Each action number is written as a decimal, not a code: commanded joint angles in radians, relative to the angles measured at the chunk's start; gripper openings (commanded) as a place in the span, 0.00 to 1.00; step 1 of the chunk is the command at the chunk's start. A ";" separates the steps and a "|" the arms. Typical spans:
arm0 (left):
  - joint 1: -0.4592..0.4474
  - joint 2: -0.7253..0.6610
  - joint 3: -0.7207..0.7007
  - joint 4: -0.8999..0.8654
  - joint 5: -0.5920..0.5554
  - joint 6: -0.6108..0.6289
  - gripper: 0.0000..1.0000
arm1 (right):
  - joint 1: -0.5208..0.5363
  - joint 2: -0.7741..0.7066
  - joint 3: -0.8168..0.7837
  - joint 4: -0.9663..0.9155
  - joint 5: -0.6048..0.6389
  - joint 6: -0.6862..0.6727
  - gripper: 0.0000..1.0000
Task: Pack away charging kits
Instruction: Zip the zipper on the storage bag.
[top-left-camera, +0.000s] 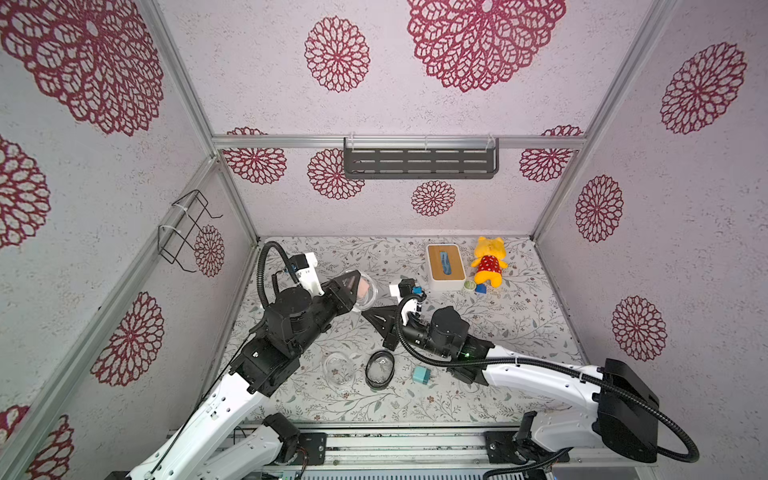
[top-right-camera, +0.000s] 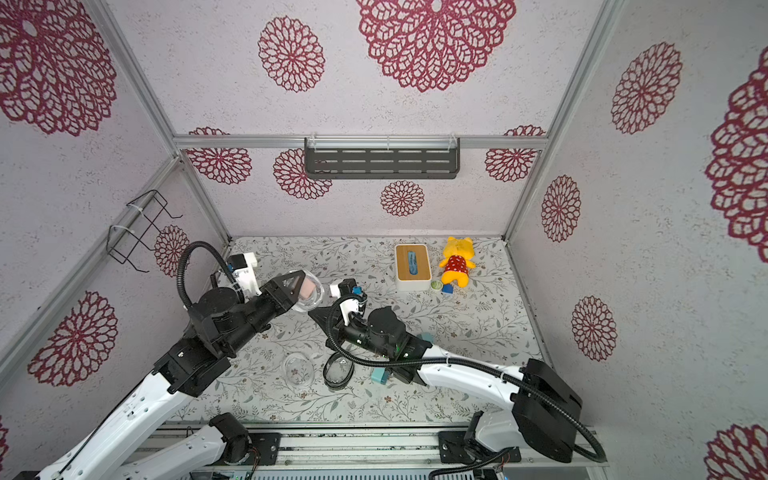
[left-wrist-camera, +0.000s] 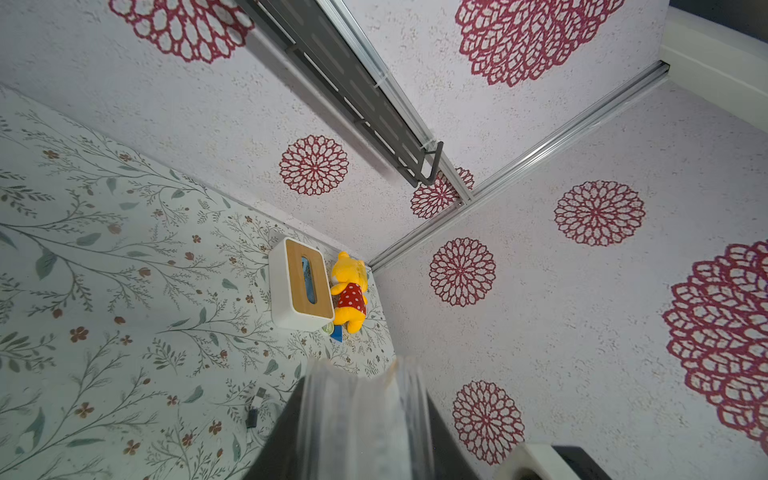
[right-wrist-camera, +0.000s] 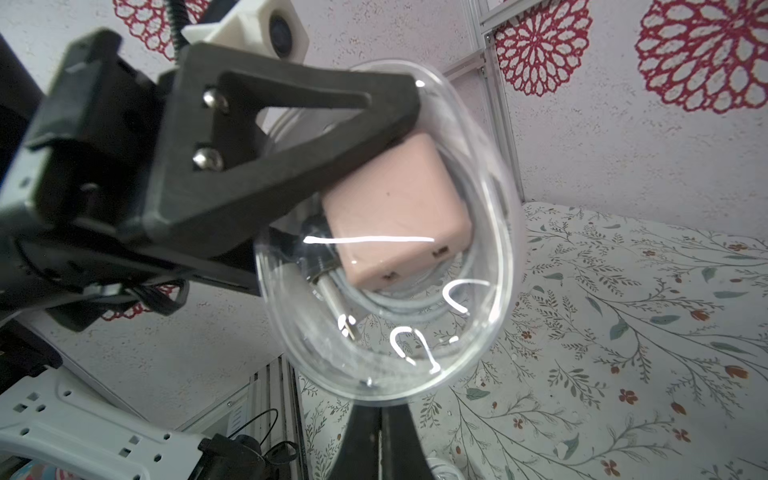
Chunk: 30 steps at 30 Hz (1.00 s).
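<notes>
Held kit: the clear case (right-wrist-camera: 478, 332) is off the desk (top-left-camera: 519, 332), carried by the left arm (top-left-camera: 291, 320) above the desk's left-centre. The pink charger (right-wrist-camera: 399, 212) and its coiled pale cable (right-wrist-camera: 399, 305) sit inside.
Left jaws: clamped on the clear case across its broad faces, with 1 finger (right-wrist-camera: 291, 166) lying over the charger side. The case is tilted on edge.
Reason for hold: judged to squeeze the shell and keep charger and cable from spilling while it is closed. Whether it is fully closed cannot be told.
Right jaws: together and empty, tips at the case's lower rim in the right wrist view. Contact cannot be confirmed. Judged to serve as a blunt pusher on rim or cable.
Kits on desk: 1 empty clear case (top-left-camera: 340, 369), 1 dark-rimmed oval case (top-left-camera: 379, 369) and 1 teal charger (top-left-camera: 421, 374) lie on the near desk, apart from each other. Another teal charger (top-right-camera: 426, 337) shows partly behind the right arm (top-right-camera: 457, 370).
Loose cable: a pale cable with dark ends (left-wrist-camera: 259, 409) lies on the desk, seen in the left wrist view.
Bystanders: white box with wooden top (top-left-camera: 445, 266), yellow plush (top-left-camera: 488, 262) and small blue block (top-left-camera: 481, 288) sit at the rear right, well apart from the work.
Obstruction: the right arm crosses close over the teal chargers. In my judgement it must clear before they can be reached.
</notes>
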 joint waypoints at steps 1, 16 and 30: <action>0.016 -0.042 -0.001 0.008 -0.043 0.003 0.00 | -0.013 -0.002 0.024 -0.072 0.050 -0.026 0.01; 0.019 -0.006 -0.114 0.239 0.113 -0.075 0.00 | 0.006 -0.016 0.143 -0.275 -0.004 -0.159 0.00; 0.062 0.393 -0.365 0.669 0.108 -0.188 0.00 | -0.003 0.025 -0.039 -0.383 0.236 -0.117 0.00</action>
